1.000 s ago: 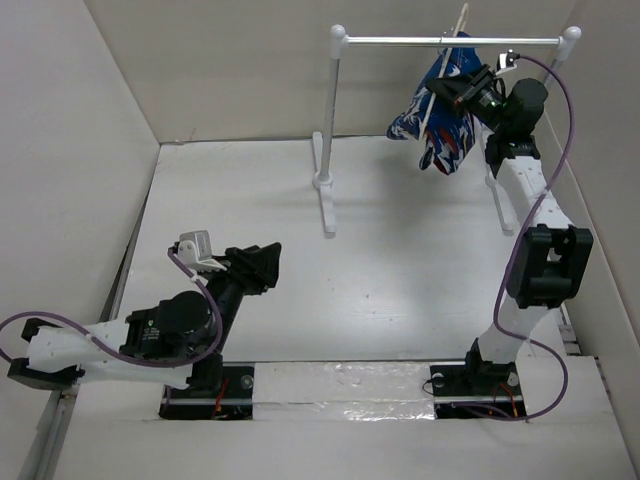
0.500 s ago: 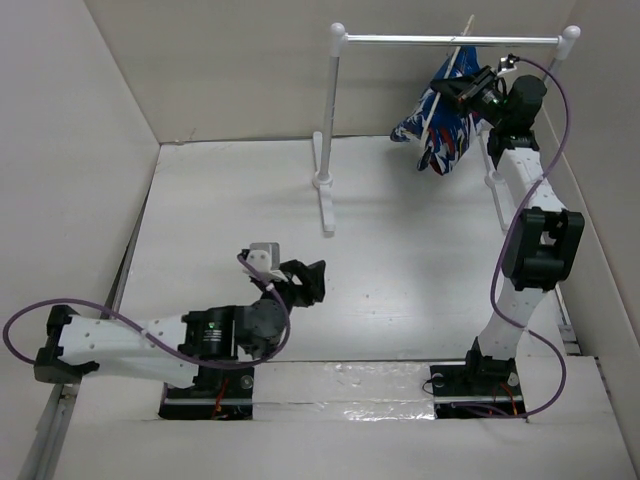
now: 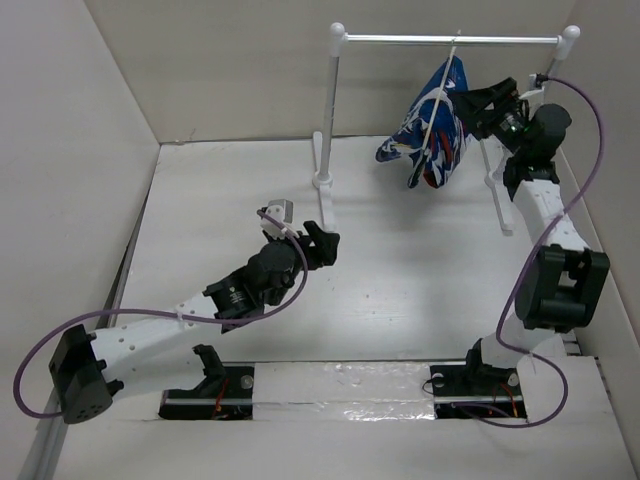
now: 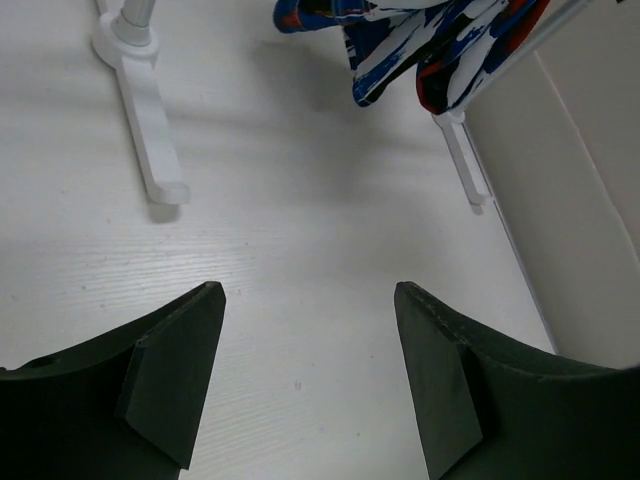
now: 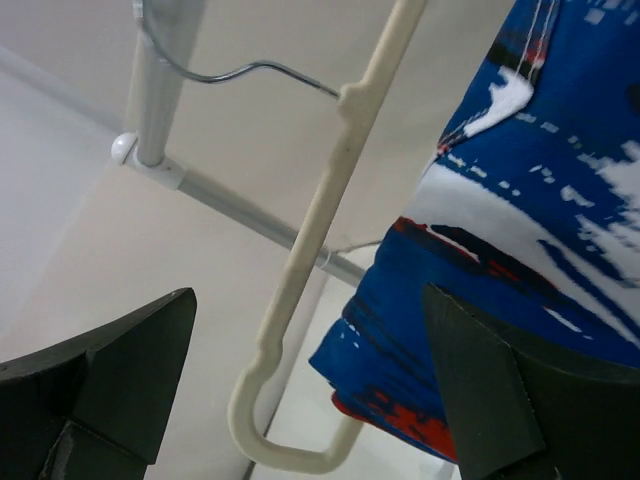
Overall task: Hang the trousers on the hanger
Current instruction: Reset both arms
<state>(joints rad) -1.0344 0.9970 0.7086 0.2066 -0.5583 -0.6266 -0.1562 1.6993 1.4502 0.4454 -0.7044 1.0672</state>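
Up at the 1 o'clock corner of the table (image 3: 400, 260), the trousers (image 3: 432, 125) hang clear of the surface. They are draped on the cream hanger (image 3: 441, 100), which slants across the blue cloth and reaches the top rail of the white rack (image 3: 400, 40). From the right wrist, the hanger's wire hook (image 5: 240, 72) curls round the rail, and the cloth hangs on the 3 o'clock side of the hanger's arm. The right gripper (image 3: 482, 100) sits just at 3 o'clock of the garment, its claw released, fingers spread wide with nothing pinched between them; whether it brushes the cloth I cannot tell. The left gripper (image 3: 324, 246) hovers near the table's centre, at about 7 o'clock of the trousers and just at 6 o'clock of one rack foot, likewise released and empty.
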